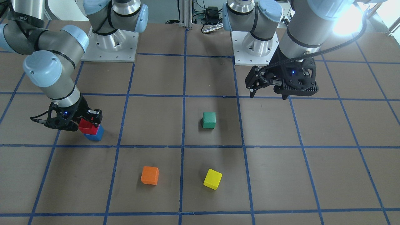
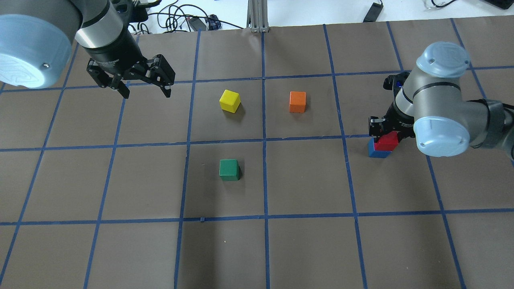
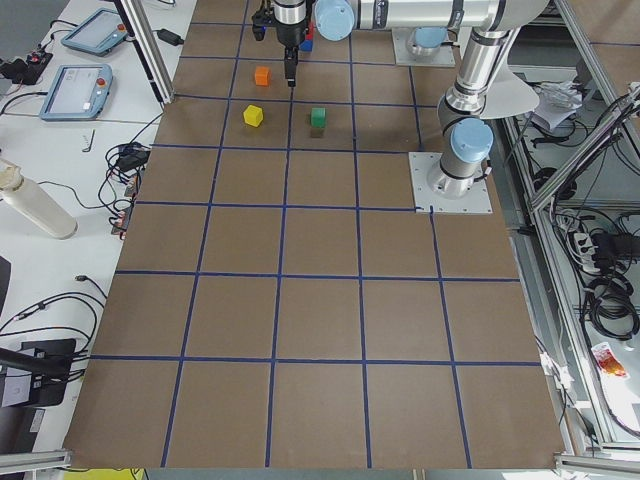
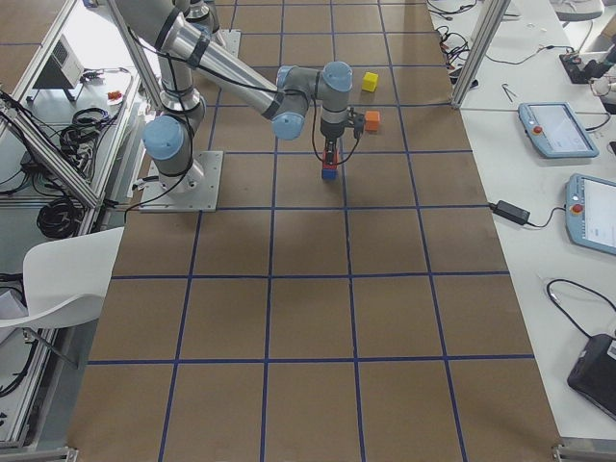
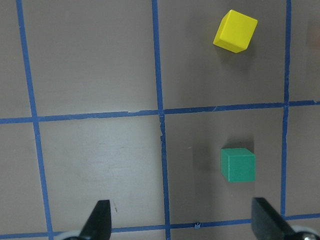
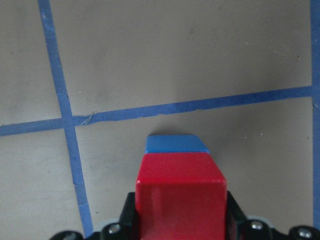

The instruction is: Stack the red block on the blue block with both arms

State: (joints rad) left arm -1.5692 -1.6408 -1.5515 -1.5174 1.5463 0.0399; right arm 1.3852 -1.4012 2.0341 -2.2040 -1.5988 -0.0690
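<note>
The red block (image 1: 89,128) is a small cube with dull, flat faces and sharp edges. It sits on top of the blue block (image 1: 93,136), a cube of the same size. The two are not quite lined up, so the blue one peeks out at one side (from the right wrist camera only a thin blue strip shows past the red).

The right gripper (image 1: 88,123) is clamped on the red block, with one black finger on each side. The little stack stands on the brown table (image 1: 312,175) close to a blue tape line, over on the robot's right side.

The left gripper (image 2: 146,93) hangs above the table with its fingers wide apart, holding nothing. The green block (image 1: 209,120), orange block (image 1: 149,175) and yellow block (image 1: 212,179) lie well apart from the stack.
</note>
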